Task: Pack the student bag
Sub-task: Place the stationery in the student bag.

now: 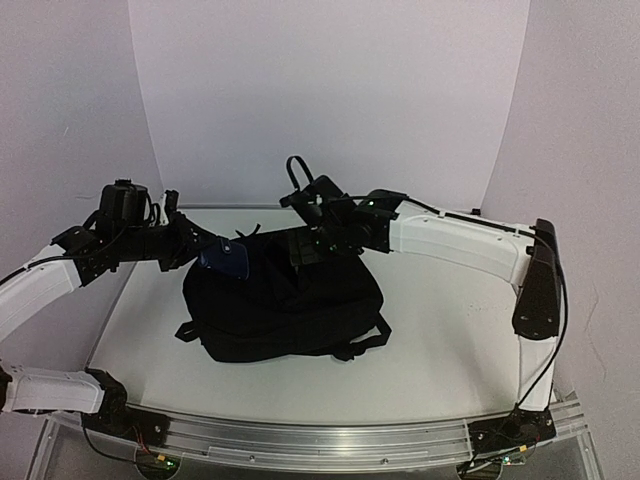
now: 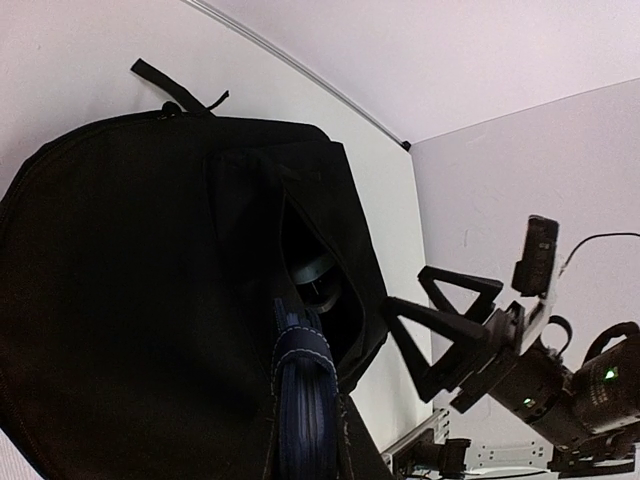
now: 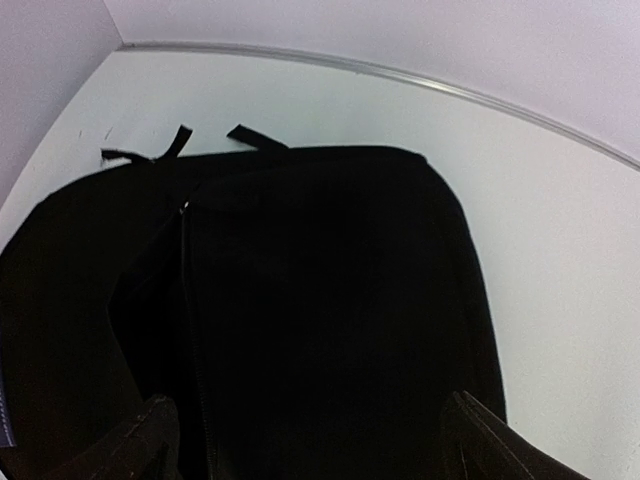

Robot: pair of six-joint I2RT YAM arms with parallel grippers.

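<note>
**benchrat:** Since you asked what's where, biggest first: white table (image 1: pixel 440 340), and the student bag (image 1: pixel 285 305) lying flat on it, right under both sets of jaws. It's black and floppy, with straps poking out at the sides.

**yamfan:** Is it zipped?

**benchrat:** Nope, there's a slit gaping along its upper side, just ahead of the left jaws. It's dark in there, so I can't make out the contents.

**yamfan:** And the arms?

**benchrat:** The right gripper (image 3: pixel 308 420) hangs just above the bag, jaws spread wide and gripping nothing, only black fabric below them. In its wrist view the fingertips (image 3: pixel 150 440) sit near the two bottom corners. Whether they touch the fabric, I can't tell. The left gripper (image 1: pixel 205 252) is clenched on a dark blue pouch (image 2: pixel 305 400), seen edge-on. Its stitched end points away from the jaws and sits right at the mouth of that slit. Whether it's past the lip yet, no idea.
</note>
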